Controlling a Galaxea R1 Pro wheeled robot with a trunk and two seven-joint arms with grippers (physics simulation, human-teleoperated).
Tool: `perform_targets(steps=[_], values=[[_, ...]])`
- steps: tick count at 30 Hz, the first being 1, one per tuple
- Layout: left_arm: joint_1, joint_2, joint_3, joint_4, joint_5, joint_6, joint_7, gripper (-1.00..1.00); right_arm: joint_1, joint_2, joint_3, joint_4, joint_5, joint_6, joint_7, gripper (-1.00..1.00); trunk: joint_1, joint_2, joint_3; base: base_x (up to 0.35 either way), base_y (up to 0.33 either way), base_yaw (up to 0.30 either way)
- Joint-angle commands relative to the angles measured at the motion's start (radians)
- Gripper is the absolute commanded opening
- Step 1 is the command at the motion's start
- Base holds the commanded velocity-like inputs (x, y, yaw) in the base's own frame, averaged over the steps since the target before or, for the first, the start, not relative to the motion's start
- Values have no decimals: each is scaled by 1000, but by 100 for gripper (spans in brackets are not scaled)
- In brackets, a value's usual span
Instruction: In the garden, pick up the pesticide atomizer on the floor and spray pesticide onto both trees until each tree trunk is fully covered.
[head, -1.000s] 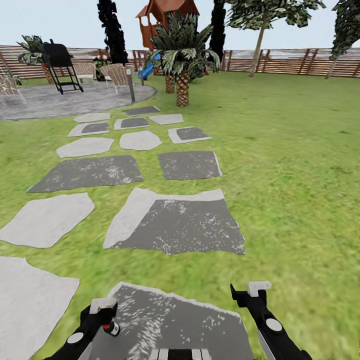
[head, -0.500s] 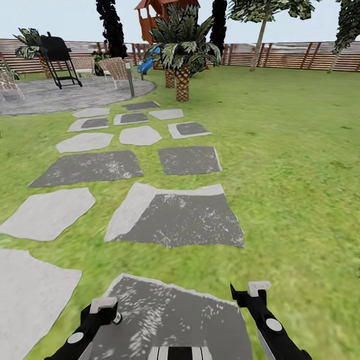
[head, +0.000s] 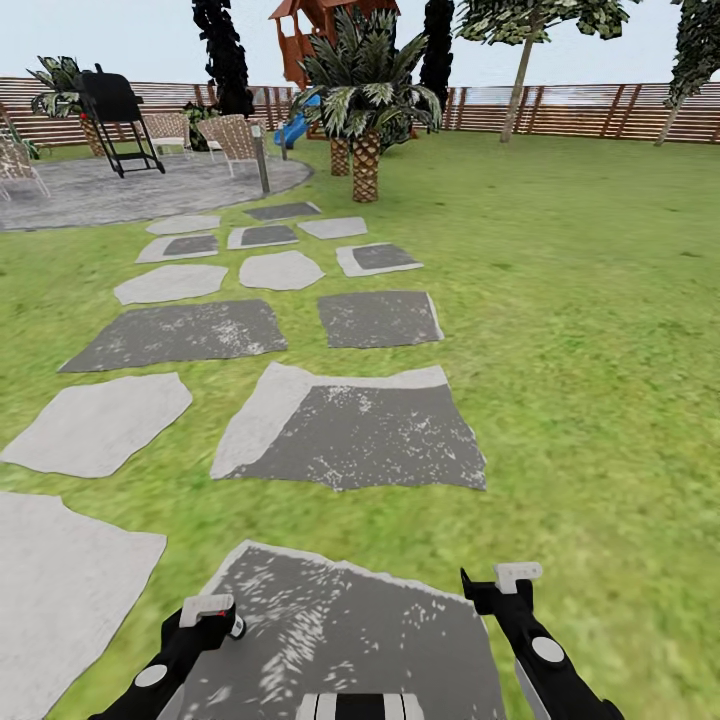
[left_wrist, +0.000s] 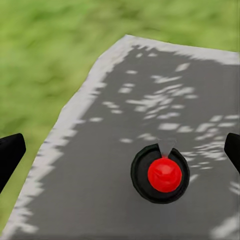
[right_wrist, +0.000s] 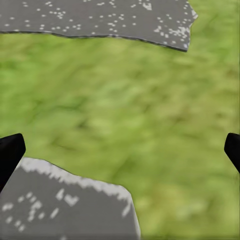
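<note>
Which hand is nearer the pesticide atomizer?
Left. The left hand hangs right above the pesticide atomizer, fingers wide open around it. The right hand is off across the grey slab, over its edge and the grass.

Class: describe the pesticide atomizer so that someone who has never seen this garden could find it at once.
Start at the large dark grey stone slab nearest the robot, at the foot of the stepping-stone path. The small, dark green-black pesticide atomizer stands on it, under the left tool. From above, its round red top inside a dark ring is the only red on the grey stone.
</note>
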Motion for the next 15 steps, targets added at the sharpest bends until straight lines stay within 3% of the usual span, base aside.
perform_targets(steps=[1,6,15], values=[[0,0,3,1,0,-3,-1,100,-1,-1,1,1,2,-3,0,100,0,0,-1,0,0,-176],[0,0,0,1,-2,-3,-1,100,0,-1,1,1,2,-3,0,100,0,0,-1,0,0,-186],[1,0,-3,1,-3,-15,-2,100,0,-1,1,1,2,-3,0,100,0,0,-1,0,0,-18]])
